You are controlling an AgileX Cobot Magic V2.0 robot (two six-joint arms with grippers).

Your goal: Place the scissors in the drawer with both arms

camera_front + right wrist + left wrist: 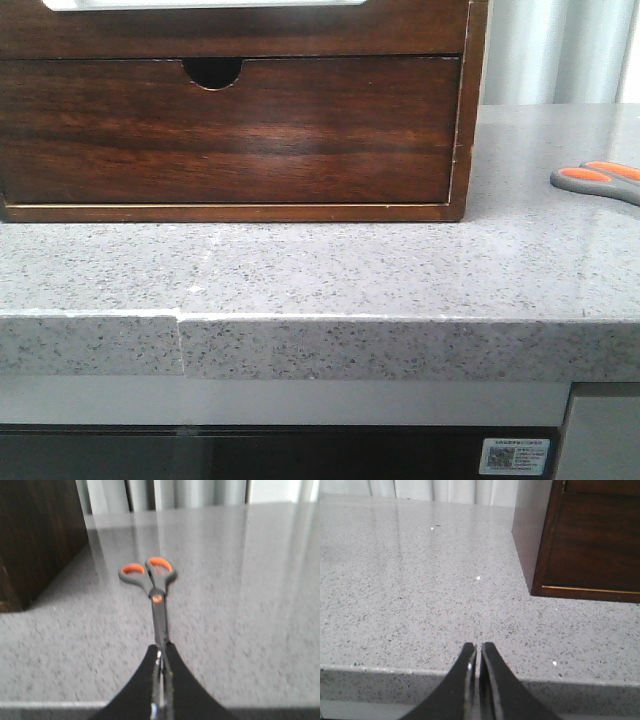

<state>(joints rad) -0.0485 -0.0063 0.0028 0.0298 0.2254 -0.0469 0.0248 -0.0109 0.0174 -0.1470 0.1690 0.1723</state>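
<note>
Speckled grey stone counter (330, 270) is sitting closest to the front camera, and its front edge has a visible seam on the left side. Pale curtains (560, 50) are hanging behind it.

Counting things up: one wooden box (230, 130), one pair of scissors (598, 180), two grippers. The box is showing a tall drawer front (225, 135) with a half-round finger notch, shut. Right at the top of the front view, a white strip is peeking out above the box, probably the shallow drawer (200, 4), but I can't really tell from that sliver.

The scissors are lying flat on the counter, off to the right of the box and well apart from it, grey handles with orange loops.

The right gripper (161, 655) is sitting right at the blade tips, fingers nearly together with the blades running in between them; whether it's actually pinching them, can't tell. The left gripper (476, 652) is pressed shut on nothing, hovering by the counter edge left of the box.
</note>
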